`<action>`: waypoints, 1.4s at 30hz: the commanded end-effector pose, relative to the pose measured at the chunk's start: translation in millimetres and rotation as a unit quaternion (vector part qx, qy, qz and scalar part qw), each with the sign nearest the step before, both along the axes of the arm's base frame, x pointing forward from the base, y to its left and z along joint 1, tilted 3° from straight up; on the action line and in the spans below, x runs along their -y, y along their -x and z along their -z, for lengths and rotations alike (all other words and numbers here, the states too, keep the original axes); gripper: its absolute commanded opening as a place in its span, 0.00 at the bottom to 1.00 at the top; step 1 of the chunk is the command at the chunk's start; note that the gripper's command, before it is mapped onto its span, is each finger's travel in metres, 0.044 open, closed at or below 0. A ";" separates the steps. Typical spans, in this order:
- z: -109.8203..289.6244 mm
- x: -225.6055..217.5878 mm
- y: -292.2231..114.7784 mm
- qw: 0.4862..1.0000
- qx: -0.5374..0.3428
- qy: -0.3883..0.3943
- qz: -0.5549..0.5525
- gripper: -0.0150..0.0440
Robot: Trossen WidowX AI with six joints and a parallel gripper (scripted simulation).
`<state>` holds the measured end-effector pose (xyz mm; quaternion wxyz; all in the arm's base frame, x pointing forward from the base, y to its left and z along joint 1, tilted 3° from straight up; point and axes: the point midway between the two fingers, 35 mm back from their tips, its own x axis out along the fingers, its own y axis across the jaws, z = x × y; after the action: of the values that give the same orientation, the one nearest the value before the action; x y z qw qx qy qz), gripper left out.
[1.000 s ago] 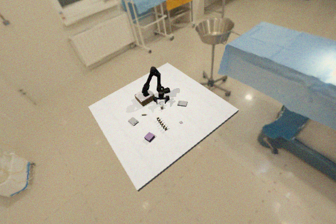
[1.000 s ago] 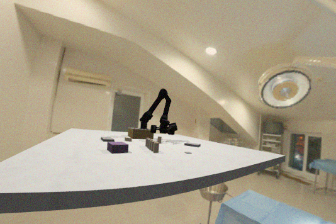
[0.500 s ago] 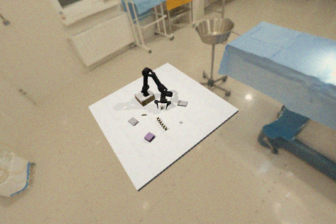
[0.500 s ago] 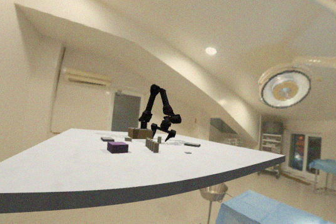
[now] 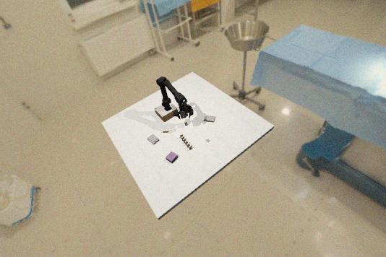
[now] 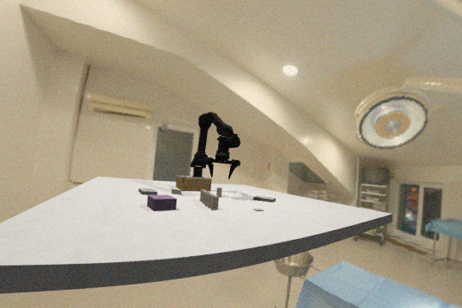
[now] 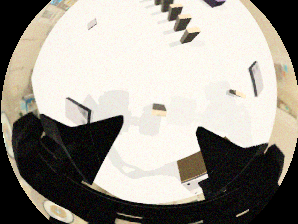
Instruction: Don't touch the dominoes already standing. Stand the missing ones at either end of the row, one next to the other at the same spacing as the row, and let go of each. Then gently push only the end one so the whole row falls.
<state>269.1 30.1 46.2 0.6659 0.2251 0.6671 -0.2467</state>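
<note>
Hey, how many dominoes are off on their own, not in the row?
2. One upright domino stands under the open end effector, short of the row. One flat domino lies nearer the arm's base. Others may be hidden.

Counter (image 5: 237,119): 1, white.
Arm: 1, black, with 1 pincer (image 6: 221,172), on 1 tan base block (image 5: 163,115).
Dominoes standing in row (image 7: 172,12): 5 by the wrist view; the count is uncertain, as they are small and overlap.
Dominoes outside the row: 2, namely a single upright domino (image 5: 186,123) and a lying domino (image 5: 165,131).
Flat grey tiles: 2, a left tile (image 5: 152,138) and a right tile (image 5: 209,118).
Purple block (image 5: 171,157): 1.
Tiny grey piece (image 5: 207,140): 1.
</note>
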 end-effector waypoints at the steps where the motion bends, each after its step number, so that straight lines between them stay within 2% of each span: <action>1: -4.7 -1.7 2.5 1.000 -0.006 -0.015 -0.003 1.00; 3: 2.7 -1.8 1.8 1.000 -0.006 -0.015 -0.003 1.00; 9: 58.9 -1.9 4.1 1.000 -0.006 -0.015 -0.003 1.00; 24: 75.5 -1.8 5.3 1.000 -0.006 -0.015 -0.003 1.00; 36: 75.5 -1.8 5.3 1.000 -0.006 -0.015 -0.003 0.47; 37: 75.5 -1.8 5.3 1.000 -0.006 -0.015 -0.003 0.44; 42: 75.5 -1.8 5.3 1.000 -0.006 -0.015 -0.003 0.44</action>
<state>263.8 31.4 -28.9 0.6586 0.2326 0.6744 -0.2394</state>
